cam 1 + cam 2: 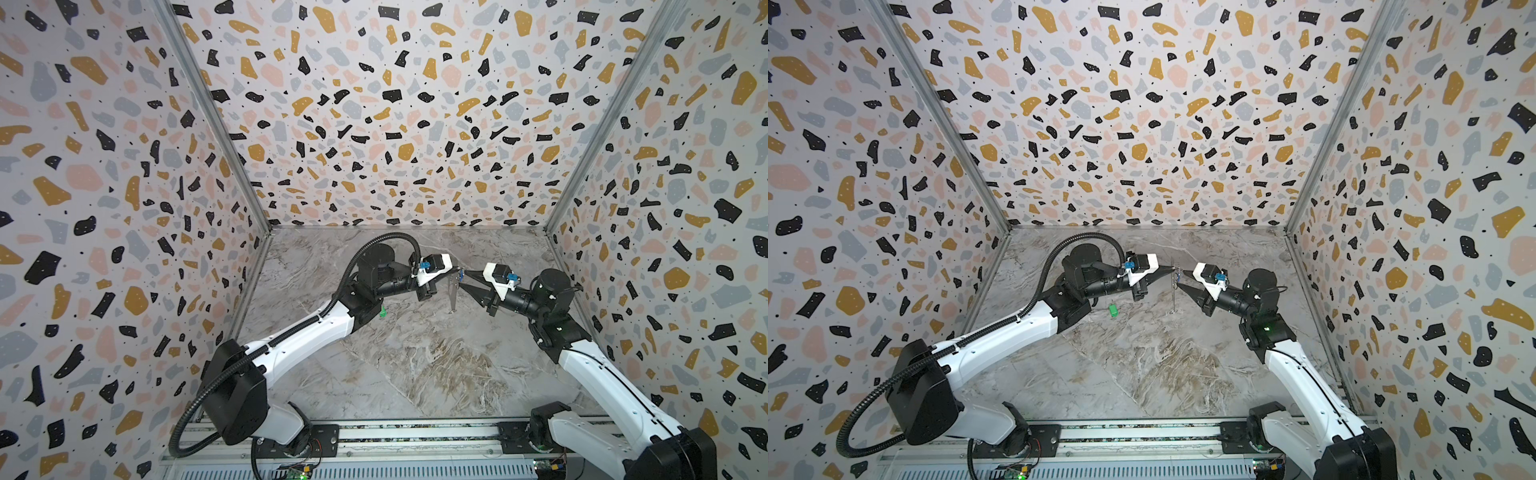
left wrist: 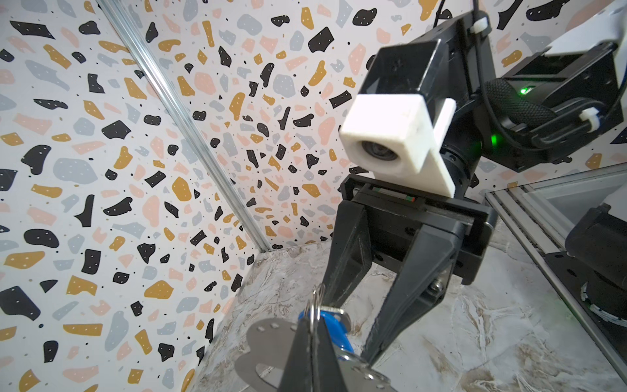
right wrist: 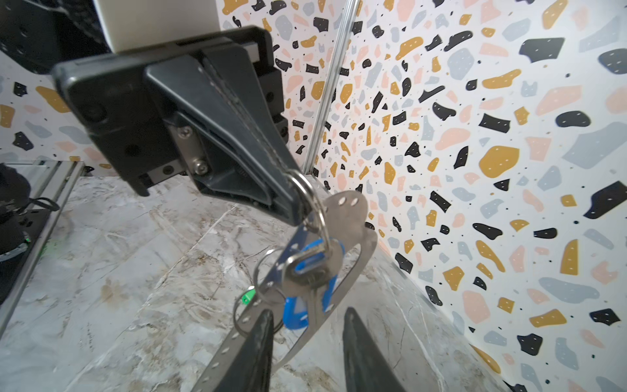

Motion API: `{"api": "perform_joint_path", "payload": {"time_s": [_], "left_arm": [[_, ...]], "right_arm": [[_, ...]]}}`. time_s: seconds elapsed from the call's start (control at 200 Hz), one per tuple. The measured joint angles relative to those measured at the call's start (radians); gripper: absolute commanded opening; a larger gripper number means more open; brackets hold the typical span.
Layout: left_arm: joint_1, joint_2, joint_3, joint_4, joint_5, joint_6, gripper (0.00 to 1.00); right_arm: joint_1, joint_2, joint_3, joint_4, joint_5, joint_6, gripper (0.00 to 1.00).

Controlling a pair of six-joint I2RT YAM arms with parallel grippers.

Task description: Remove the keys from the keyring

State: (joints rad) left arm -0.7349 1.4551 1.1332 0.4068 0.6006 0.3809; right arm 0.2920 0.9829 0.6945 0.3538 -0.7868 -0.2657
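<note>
Right wrist view: left pincer (image 3: pixel 291 207), shut on a wire ring (image 3: pixel 307 190), hangs the stiff, light keyring (image 3: pixel 349 210) aloft; right pincer (image 3: pixel 309 311) gapes around its small, likely slippery blue key (image 3: pixel 294 315), best pinched flat.

grey marbled tabletop (image 1: pixel 1142 365), one small green tag (image 1: pixel 1112 310) loose on its left half

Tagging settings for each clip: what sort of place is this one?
Probably a purpose-built robot test cell: terrazzo-print panels wall it in on three sides, the tabletop is a marble-look sheet, and an aluminium rail runs along the front.
</note>
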Motion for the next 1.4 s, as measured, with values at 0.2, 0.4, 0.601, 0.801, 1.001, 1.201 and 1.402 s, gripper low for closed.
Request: {"api": "perform_joint_path", "payload": {"time_s": [0.2, 0.4, 0.601, 0.801, 1.001, 1.201, 1.402], "left_arm": [[0.0, 0.0, 0.0, 0.005, -0.017, -0.005, 0.0], [0.0, 0.004, 0.0, 0.016, -0.031, -0.017, 0.0], [0.0, 0.012, 0.0, 0.021, -0.034, -0.027, 0.0], [0.0, 0.012, 0.0, 0.024, -0.034, -0.028, 0.0], [0.0, 0.012, 0.0, 0.025, -0.034, -0.029, 0.0], [0.0, 0.012, 0.0, 0.026, -0.034, -0.03, 0.0], [0.0, 0.012, 0.0, 0.023, -0.045, -0.03, 0.0]], "right_arm": [[0.01, -0.043, -0.029, 0.083, 0.038, 0.022, 0.32], [0.039, -0.054, -0.038, 0.138, 0.059, 0.047, 0.3], [0.058, -0.045, -0.038, 0.17, 0.109, 0.074, 0.25], [0.065, -0.022, -0.038, 0.18, 0.155, 0.102, 0.23], [0.076, -0.006, -0.038, 0.18, 0.2, 0.112, 0.2], [0.08, -0.006, -0.038, 0.188, 0.229, 0.111, 0.1], [0.098, -0.007, -0.038, 0.183, 0.261, 0.076, 0.0]]}}
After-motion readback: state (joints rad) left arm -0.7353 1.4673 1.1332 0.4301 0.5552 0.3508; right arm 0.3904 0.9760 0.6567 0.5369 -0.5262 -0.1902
